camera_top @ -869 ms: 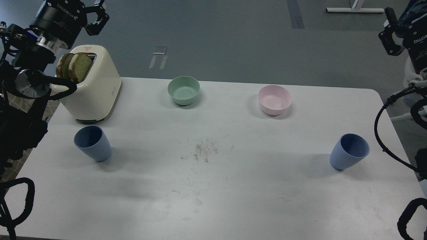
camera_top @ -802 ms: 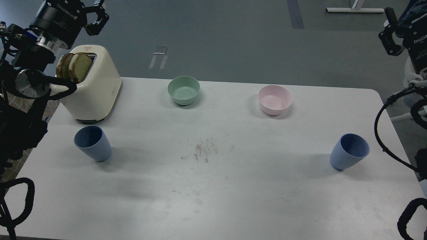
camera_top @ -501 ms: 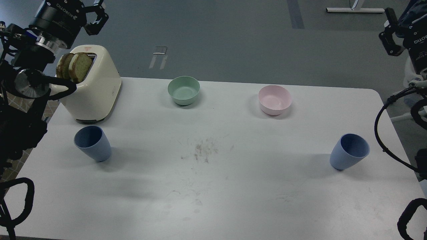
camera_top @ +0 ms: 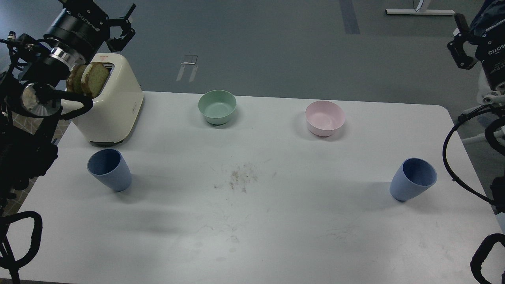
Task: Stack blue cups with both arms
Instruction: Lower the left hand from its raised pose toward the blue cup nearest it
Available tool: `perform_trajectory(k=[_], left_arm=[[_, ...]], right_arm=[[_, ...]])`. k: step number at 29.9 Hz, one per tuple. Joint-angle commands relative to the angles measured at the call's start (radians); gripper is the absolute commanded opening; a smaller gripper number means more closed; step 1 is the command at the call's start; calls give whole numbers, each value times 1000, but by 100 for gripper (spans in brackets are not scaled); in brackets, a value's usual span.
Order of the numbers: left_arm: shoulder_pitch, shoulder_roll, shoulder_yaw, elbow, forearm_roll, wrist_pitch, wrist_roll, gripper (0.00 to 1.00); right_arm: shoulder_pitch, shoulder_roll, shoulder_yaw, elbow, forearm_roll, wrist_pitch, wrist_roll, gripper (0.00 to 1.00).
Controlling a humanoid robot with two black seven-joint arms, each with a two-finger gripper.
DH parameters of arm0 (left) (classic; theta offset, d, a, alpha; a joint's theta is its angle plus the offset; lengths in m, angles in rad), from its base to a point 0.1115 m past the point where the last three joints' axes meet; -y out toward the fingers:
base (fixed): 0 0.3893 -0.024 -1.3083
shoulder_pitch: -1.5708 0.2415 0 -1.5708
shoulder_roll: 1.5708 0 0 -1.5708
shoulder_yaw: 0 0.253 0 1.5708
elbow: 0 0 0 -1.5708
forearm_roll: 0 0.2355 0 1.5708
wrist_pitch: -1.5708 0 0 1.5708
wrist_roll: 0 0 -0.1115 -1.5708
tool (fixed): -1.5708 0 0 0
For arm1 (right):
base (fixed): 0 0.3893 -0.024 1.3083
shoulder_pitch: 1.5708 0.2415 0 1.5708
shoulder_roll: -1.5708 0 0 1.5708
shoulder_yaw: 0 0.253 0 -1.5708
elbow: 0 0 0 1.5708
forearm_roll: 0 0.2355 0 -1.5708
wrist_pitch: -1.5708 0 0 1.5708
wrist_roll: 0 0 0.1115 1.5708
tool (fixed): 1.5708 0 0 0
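Observation:
Two dusty-blue cups stand upright and far apart on the white table (camera_top: 252, 221). The left cup (camera_top: 109, 169) is in front of the toaster. The right cup (camera_top: 413, 179) is near the right edge. My left gripper (camera_top: 125, 27) is raised at the top left, above and behind the toaster, far from the left cup. Its fingers are spread and empty. My right gripper (camera_top: 461, 43) is raised at the top right edge, off the table and far from the right cup. Only one dark finger of it shows clearly.
A cream toaster (camera_top: 112, 102) with two bread slices stands at the back left. A mint-green bowl (camera_top: 217, 106) and a pale pink bowl (camera_top: 324, 118) sit along the back. Scuff marks show mid-table. Black cables hang at both sides.

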Motion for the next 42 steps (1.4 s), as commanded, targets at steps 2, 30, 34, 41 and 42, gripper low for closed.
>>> perform_trajectory(k=[2,30,34,41,42], left_arm=[[2,10,2,-33,4,1,1,97],[425,527,8,-555,833,-61,-24,89],[497,532,8,-560,1011,-61,-93,86],[595,535,9,-548,1350,-50,-183,83],[606,532,9,-548,1405,-44,-197,83]], right_arm=[[10,-2,-3,-12,-1,0,0,100],[5,-20,14,2,29,0,3,100],[5,-34,14,1,50,0,3,100],[2,-38,15,1,52,0,1,100],[1,-38,15,2,52,0,1,100]])
